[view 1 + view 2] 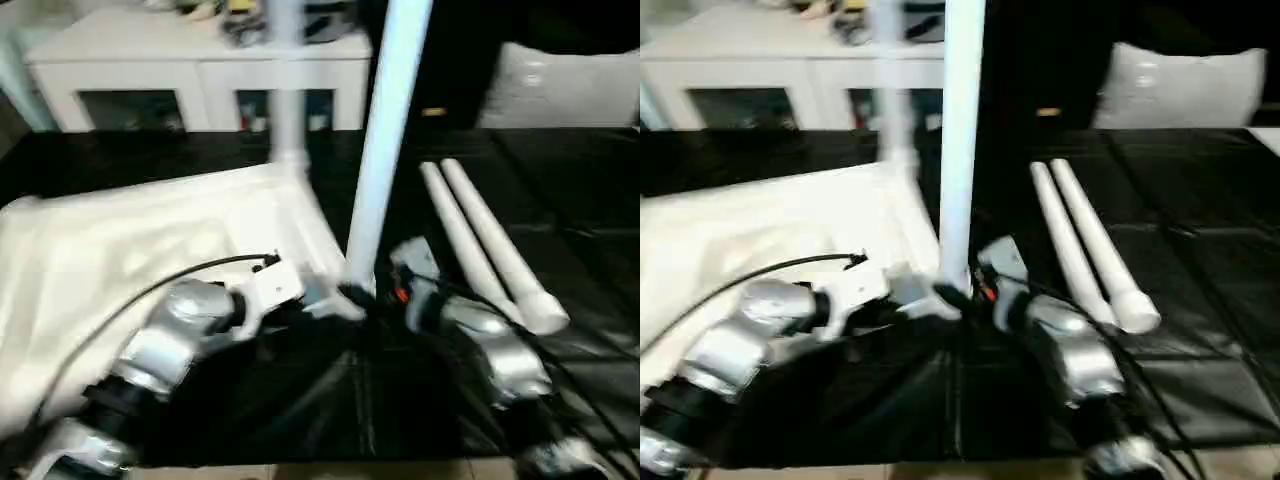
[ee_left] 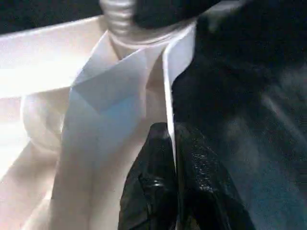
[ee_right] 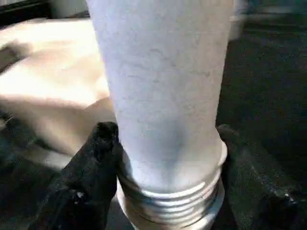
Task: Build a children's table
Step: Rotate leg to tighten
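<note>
From the head camera, my right gripper (image 1: pixel 375 290) at centre frame clasped a white leg (image 1: pixel 385 130) standing nearly upright at the near corner of the tabletop (image 1: pixel 130 250), lower left; another leg (image 1: pixel 287 90) stood in the far corner socket, and two spare legs (image 1: pixel 485 235) lay at right on the black mat (image 1: pixel 580 200). My left wrist camera showed my left gripper (image 2: pixel 175 177) pinching the tabletop's thin rim (image 2: pixel 169 96), I judged to steady it. My right wrist camera showed fingers (image 3: pixel 93 163) flanking the leg's threaded end (image 3: pixel 168 201), held low for seating.

Upright leg (image 1: pixel 385 140) stands at tabletop (image 1: pixel 120 260) corner between both forearms.
</note>
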Tool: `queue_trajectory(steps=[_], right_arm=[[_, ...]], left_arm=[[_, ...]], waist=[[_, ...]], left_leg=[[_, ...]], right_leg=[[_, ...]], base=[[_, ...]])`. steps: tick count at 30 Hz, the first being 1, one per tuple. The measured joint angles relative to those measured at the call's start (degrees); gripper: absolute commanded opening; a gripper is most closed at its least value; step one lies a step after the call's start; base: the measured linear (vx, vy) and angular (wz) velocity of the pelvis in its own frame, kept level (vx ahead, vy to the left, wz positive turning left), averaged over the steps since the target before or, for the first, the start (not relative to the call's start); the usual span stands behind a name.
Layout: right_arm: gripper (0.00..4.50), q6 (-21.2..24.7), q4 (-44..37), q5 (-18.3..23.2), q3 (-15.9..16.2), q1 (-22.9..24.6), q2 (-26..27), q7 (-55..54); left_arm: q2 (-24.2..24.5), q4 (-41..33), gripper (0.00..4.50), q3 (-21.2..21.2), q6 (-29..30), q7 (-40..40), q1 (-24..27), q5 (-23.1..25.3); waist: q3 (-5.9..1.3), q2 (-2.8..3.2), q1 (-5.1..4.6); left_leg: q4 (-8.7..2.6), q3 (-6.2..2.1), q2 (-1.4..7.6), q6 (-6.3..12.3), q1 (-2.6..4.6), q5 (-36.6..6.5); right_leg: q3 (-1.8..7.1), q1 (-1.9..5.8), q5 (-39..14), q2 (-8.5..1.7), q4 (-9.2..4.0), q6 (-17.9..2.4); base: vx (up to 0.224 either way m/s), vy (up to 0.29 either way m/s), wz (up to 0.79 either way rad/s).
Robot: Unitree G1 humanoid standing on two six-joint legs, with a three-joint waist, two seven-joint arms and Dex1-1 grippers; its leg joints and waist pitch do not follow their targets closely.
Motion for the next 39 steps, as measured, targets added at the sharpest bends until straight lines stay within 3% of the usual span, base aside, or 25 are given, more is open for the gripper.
queue_trajectory(steps=[4,6,8,15,19,24,30,36,39], right_arm=[[2.74,-0.2,2.3,-0.2,-1.1,-1.5,1.6,-4.5],[3.3,-0.6,2.3,-0.2,-1.3,-1.4,1.8,-4.6],[3.46,-0.7,2.6,0.0,-1.6,-1.1,2.1,-4.5],[4.14,-3.0,2.7,1.0,-3.1,1.2,0.8,-2.6],[4.43,-4.9,-0.7,2.1,-3.0,4.1,-3.9,3.7],[4.43,-4.5,-4.8,3.9,-3.0,7.0,-11.3,14.2],[4.43,-4.1,-8.4,5.0,-3.0,6.6,-18.7,23.9],[4.43,-4.4,-8.4,4.2,-0.1,3.9,-21.4,31.0],[4.43,-3.2,-8.9,4.1,3.2,3.6,-22.2,36.3]], left_arm=[[-2.3,0.0,0.0,0.0,1.8,3.5,-0.1,0.7],[-2.2,-0.1,0.0,0.0,1.9,3.7,-0.1,0.7],[-2.2,-0.4,0.0,-0.3,2.0,3.7,-0.1,0.6],[-1.6,-1.9,0.0,-1.4,1.6,2.4,-0.6,1.1],[-0.9,-1.0,0.0,-2.2,-1.3,0.7,-1.7,0.9],[2.8,1.5,0.0,-2.2,-6.4,-3.1,-2.7,0.0],[6.5,3.5,0.0,-2.7,-11.7,-8.9,-3.5,-0.6],[10.5,5.1,0.0,-5.1,-19.7,-16.9,-4.5,-1.1],[11.3,6.5,0.0,-5.9,-22.8,-20.0,-5.6,-1.1]], waist=[[-0.01,-0.09,-0.18],[-0.01,-0.1,-0.09],[0.0,-0.08,0.08],[0.06,0.14,1.64],[0.05,0.14,2.94],[0.17,0.44,2.87],[0.23,0.54,2.9],[0.21,0.59,3.39],[0.2,0.57,3.65]], left_leg=[[-0.02,-0.05,0.01,0.0,0.0,0.0],[-0.03,-0.05,0.01,0.0,-0.01,0.0],[-0.03,-0.06,0.02,0.01,-0.05,0.0],[-0.2,0.06,-0.02,0.01,-0.36,0.0],[-0.16,0.07,-0.05,0.4,-1.17,0.1],[-0.1,0.04,0.01,0.54,-1.23,0.1],[-0.12,0.02,0.05,0.61,-1.12,0.2],[-0.12,0.04,0.05,0.75,-1.21,0.3],[-0.08,0.06,0.05,0.75,-1.27,0.3]], right_leg=[[-0.09,0.01,0.3,0.0,-0.18,-0.1],[-0.1,0.0,0.3,0.0,-0.17,-0.1],[-0.1,-0.02,0.4,0.0,-0.17,-0.2],[-0.14,-0.17,0.4,-0.15,-0.32,-0.2],[-0.27,-0.82,0.4,-0.24,-0.37,-0.2],[-0.5,-0.92,0.4,-0.28,-0.24,-0.2],[-0.61,-0.82,0.4,-0.3,-0.17,-0.2],[-0.83,-0.81,0.4,-0.45,-0.17,-0.3],[-0.92,-0.79,0.4,-0.51,-0.19,-0.3]], base=[[0.0,0.0,0.0],[0.0,0.0,0.0],[0.0,0.0,0.0],[0.0,0.0,0.0],[0.0,0.0,0.0],[0.0,0.0,0.0],[0.0,0.0,0.0],[0.0,0.0,0.0],[0.0,0.0,0.0]])
